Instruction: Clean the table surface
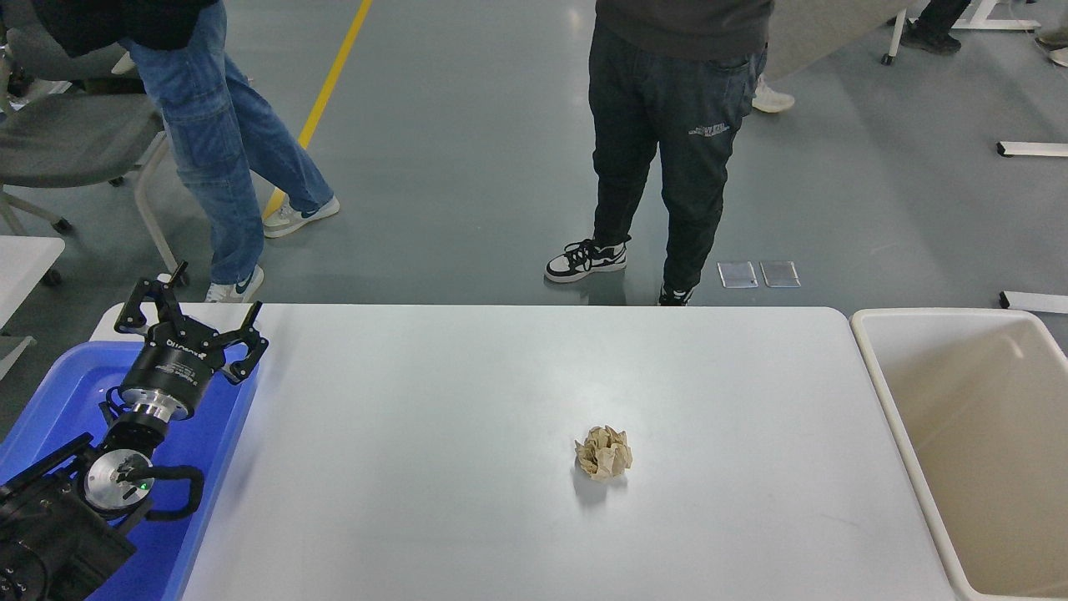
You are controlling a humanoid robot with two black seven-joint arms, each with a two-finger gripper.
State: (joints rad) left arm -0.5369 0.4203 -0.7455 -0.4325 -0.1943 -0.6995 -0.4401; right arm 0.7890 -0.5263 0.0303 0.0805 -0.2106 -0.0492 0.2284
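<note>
The white table surface [434, 401] fills the middle of the head view. A crumpled ball of tan paper [603, 453] lies on it, a little right of centre and toward the near edge. My left gripper [194, 310] is parked at the lower left over the blue tub, open and empty, far from the paper ball. My right arm and gripper are out of view.
A blue plastic tub [50, 401] stands at the table's left end under my left arm. A cream-white plastic tub [959, 417] stands past the right end. A person in dark trousers [667, 142] stands at the far edge; another in jeans [213, 159] walks at the far left.
</note>
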